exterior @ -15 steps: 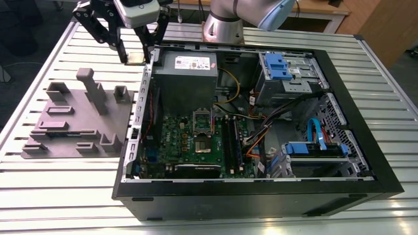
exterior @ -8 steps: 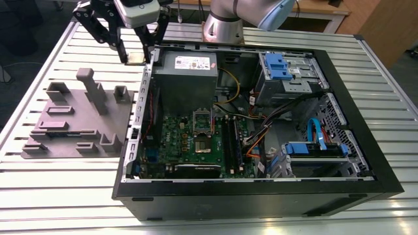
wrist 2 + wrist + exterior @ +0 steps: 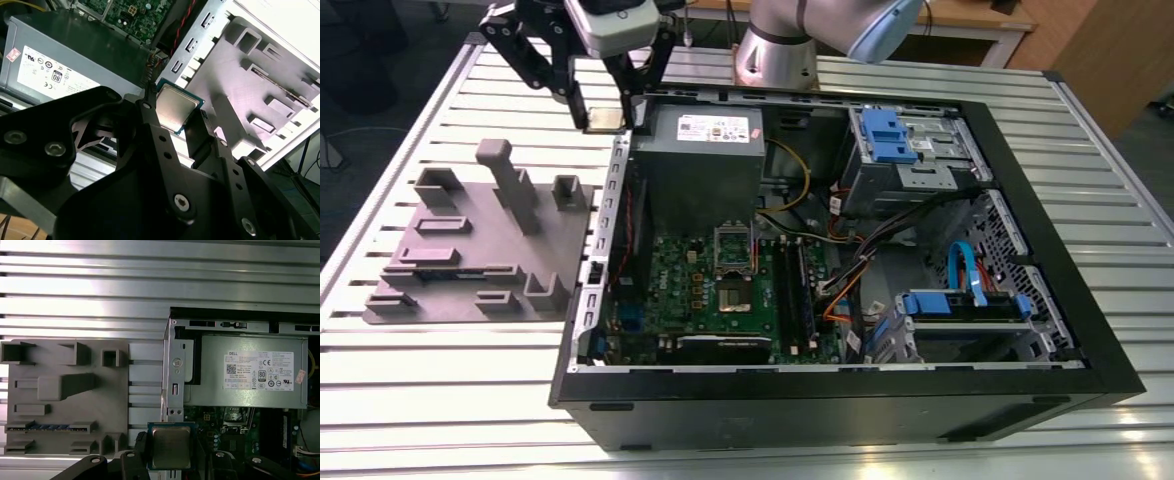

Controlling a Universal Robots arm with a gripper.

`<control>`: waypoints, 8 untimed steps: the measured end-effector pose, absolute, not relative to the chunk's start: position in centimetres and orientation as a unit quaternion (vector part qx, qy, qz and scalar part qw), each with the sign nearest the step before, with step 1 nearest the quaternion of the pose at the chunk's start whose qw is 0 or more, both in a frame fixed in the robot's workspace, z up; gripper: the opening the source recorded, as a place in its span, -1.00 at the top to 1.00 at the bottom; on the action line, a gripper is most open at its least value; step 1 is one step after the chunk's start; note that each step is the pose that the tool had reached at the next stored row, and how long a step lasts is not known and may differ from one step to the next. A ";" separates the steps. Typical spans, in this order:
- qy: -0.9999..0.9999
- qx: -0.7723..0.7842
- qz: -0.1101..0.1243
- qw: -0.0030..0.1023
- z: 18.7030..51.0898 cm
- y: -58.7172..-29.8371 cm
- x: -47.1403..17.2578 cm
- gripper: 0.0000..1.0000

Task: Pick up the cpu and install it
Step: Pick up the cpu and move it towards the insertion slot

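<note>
Tool (image 3: 175, 112) grips the cpu (image 3: 170, 447) by two opposite edges.

Not much print to report: the power supply (image 3: 700, 165) has a white label (image 3: 714, 128) on its top face, upper middle of the exterior view, with rows of fine text and round marks. The first wrist view also catches a little pinkish sticker (image 3: 300, 376) beside it.

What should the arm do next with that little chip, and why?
Probably carry it over the case toward the motherboard socket. The gripper is shut on the cpu, held above the case edge beside the power supply, well short of the socket.
</note>
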State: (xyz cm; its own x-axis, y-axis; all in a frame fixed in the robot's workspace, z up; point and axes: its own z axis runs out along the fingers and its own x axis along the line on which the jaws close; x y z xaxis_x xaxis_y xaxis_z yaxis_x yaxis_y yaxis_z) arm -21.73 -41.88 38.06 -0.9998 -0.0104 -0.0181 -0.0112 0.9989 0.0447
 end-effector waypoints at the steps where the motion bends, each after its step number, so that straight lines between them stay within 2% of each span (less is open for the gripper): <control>1: 1.000 -0.005 0.022 0.009 38.1 -41.9 -21.6 0.06; 8: 1.000 -0.005 0.022 0.009 38.1 -42.5 -21.5 0.06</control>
